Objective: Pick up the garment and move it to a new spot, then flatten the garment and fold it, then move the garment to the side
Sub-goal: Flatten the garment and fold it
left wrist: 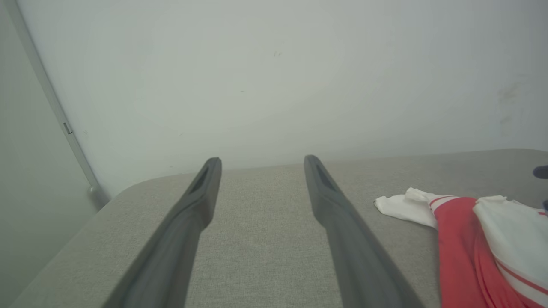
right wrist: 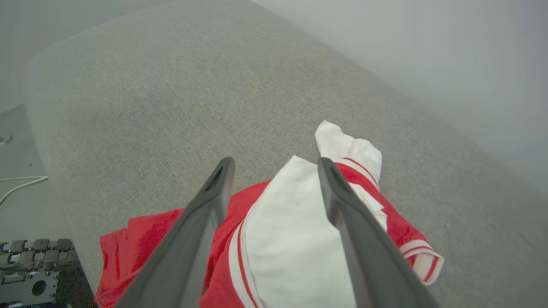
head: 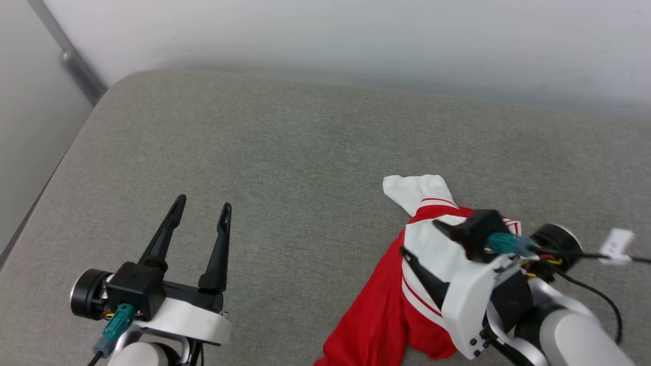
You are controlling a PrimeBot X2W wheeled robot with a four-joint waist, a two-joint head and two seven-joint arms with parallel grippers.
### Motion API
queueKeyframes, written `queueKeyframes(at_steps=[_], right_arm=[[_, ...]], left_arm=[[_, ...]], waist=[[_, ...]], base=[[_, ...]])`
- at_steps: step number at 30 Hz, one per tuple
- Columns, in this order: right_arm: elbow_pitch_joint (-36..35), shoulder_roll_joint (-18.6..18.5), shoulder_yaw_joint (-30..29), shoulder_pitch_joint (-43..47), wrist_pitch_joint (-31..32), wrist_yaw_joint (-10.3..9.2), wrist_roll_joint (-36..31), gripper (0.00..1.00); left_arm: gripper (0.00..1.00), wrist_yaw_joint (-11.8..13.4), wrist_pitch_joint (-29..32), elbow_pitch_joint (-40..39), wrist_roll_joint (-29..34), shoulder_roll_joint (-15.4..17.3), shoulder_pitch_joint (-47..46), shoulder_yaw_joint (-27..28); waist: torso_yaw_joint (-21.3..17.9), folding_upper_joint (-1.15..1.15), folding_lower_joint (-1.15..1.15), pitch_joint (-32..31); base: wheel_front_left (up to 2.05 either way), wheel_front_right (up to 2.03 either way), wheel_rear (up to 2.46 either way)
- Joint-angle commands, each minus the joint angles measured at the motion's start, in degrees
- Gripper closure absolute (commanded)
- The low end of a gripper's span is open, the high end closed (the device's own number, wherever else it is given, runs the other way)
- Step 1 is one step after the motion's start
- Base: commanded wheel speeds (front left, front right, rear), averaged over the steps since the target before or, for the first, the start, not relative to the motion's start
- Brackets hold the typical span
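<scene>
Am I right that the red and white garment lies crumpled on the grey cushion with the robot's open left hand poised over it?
Not quite: the open right hand, not the left, is poised over the garment, as the right wrist view shows. The garment does lie crumpled on the grey cushion; the left hand is over bare cushion.

The garment (head: pixel 376 305) lies crumpled at the near right of the grey padded surface (head: pixel 285 152). Its near end runs off the bottom edge of the head view. The right gripper (head: pixel 418 236) and its wrist cover much of the white panel, but the jaws are clear of the cloth. Bunched as it is, I cannot tell which side faces up. The white tag (head: pixel 616 245) on the wrist cable is too small to read.
</scene>
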Motion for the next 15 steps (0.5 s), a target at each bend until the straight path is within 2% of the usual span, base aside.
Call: queueKeyframes(at_steps=[1,2,6,9,15], right_arm=[[-0.41,-1.92,1.46,-3.06,4.94,-0.04,1.02,0.0],[-0.41,-1.92,1.46,-3.06,4.94,-0.04,1.02,0.0],[1.44,-3.36,4.31,-9.14,17.17,-0.03,2.69,0.0],[4.49,-5.4,6.83,-13.03,23.75,-0.05,2.32,0.0],[10.04,-6.9,9.08,-16.41,30.48,-0.05,4.4,0.0]], left_arm=[[0.0,-0.82,-0.15,0.45,0.84,-0.88,0.15,0.52],[0.0,-0.82,-0.15,0.45,0.84,-0.88,0.15,0.52],[0.0,-3.13,-0.15,1.26,2.53,-3.24,-0.61,1.49],[0.0,-4.58,-0.15,1.33,4.66,-4.78,-0.79,1.9],[0.0,-7.5,-0.16,2.4,6.72,-7.38,0.49,2.95]], waist=[[0.84,0.0,0.0,0.3],[0.84,0.0,0.0,0.3],[2.75,0.0,0.0,0.73],[4.23,0.0,0.0,1.02],[7.22,0.0,0.0,1.68]], base=[[0.0,0.0,0.0],[0.0,0.0,0.0],[0.0,0.0,0.0],[0.0,0.0,0.0],[0.0,0.0,0.0]])
